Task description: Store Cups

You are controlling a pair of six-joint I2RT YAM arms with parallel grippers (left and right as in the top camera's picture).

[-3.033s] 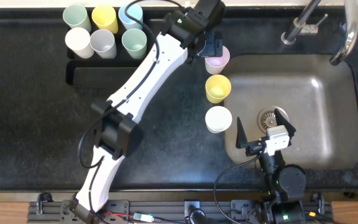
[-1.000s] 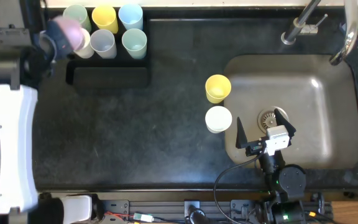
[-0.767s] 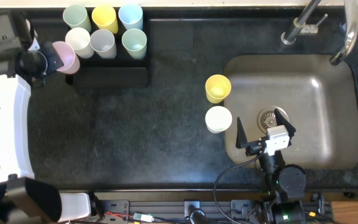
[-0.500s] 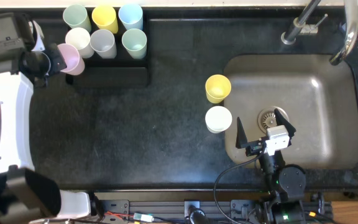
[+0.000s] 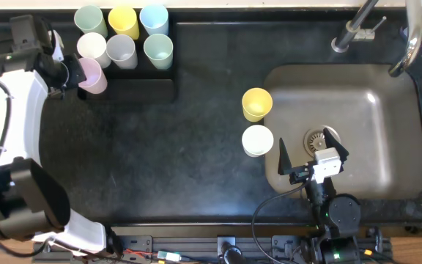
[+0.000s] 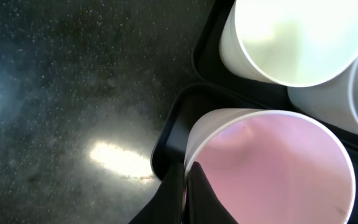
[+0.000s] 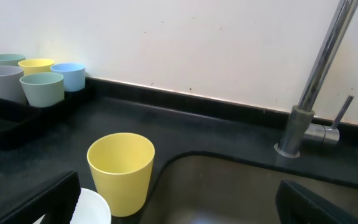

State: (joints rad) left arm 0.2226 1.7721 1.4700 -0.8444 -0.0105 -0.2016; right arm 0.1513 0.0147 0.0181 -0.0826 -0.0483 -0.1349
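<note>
top view: the left hand (image 5: 74, 73) grips the pink cup (image 5: 92, 75) at the left end of the black tray (image 5: 134, 91); the right hand (image 5: 290, 164) hangs spread open over the sink (image 5: 387, 125).

left wrist view: its fingers (image 6: 191, 186) pinch the pink rim (one inside, one outside), beside a white cup (image 6: 297, 37).

right wrist view: a yellow cup (image 7: 120, 168) stands on the bench (image 7: 185, 130).

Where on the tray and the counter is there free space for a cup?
Free: the tray's front row, right of the pink cup in the left gripper, and the counter between tray and sink. Crowded: the tray's back rows, and the sink's rim beside the yellow cup and loose white cup.
</note>
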